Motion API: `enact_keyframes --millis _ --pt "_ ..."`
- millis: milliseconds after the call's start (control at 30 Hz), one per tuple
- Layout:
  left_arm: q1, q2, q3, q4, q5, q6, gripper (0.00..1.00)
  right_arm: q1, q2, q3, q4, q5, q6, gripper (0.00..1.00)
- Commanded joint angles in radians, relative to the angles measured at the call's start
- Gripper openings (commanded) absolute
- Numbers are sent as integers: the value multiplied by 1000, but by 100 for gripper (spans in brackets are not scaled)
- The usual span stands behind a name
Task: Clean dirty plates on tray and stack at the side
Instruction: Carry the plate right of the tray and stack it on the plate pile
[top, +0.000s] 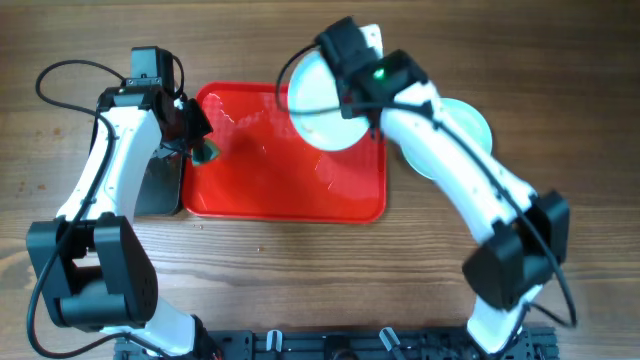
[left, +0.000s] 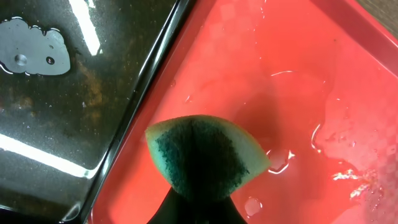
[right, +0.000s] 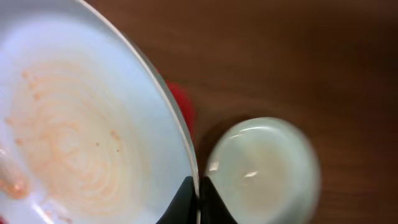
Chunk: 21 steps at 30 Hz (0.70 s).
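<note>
Orange-brown streaks swirl in rings across the plate (right: 81, 124) I have in hand, so it is smeared rather than clean. The right pincer (right: 199, 190) is pinching its rim, one finger on either side of the edge. In the overhead view the plate sits at the upper-right corner of the red tray (top: 290, 190), overlapping the tray's top rim. It looks lifted rather than lying flat, though I cannot say how high.

Right of the tray, a second plate (top: 465, 125) rests on the wooden bench (top: 300, 280), partly under the right arm. It looks pale and free of smear, but the wrist view is blurred and I cannot tell whether it is one plate or two stacked.

The tray floor is wet, with beads and streaks of water. Above its left edge the left pincer (left: 196, 208) is holding a folded green-and-yellow sponge (left: 205, 155), just beside the black tray (left: 74, 93), which carries puddles of its own.

I judge this to be the cleaning step for this plate. The sponge and the plate are well apart, at opposite ends of the tray. Next they need to be brought together and the sponge face rubbed over the centre smear while the rim grip stays firm. Only after that does the plate go onto the one at the side.
</note>
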<state>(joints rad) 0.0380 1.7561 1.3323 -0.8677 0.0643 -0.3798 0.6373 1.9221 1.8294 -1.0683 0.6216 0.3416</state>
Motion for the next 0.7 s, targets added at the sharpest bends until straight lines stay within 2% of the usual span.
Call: enact_keyframes --millis 0,167,333,467,567,667 --pt "3 10 -6 3 -10 -2 5 143 18 -32 -58 504 184 4" --pt "3 10 -6 3 -10 -2 4 296 18 -129 -70 759 322 4" --pt "3 10 -6 3 -10 -2 4 304 18 -153 -68 765 344 4" --pt "3 10 -6 3 -10 -2 4 237 18 -153 -47 467 334 4" --pt "3 10 -6 3 -10 -2 4 136 18 -153 29 144 162 4" --pt "3 10 -6 3 -25 -2 5 0 15 -152 80 -268 -35 4"
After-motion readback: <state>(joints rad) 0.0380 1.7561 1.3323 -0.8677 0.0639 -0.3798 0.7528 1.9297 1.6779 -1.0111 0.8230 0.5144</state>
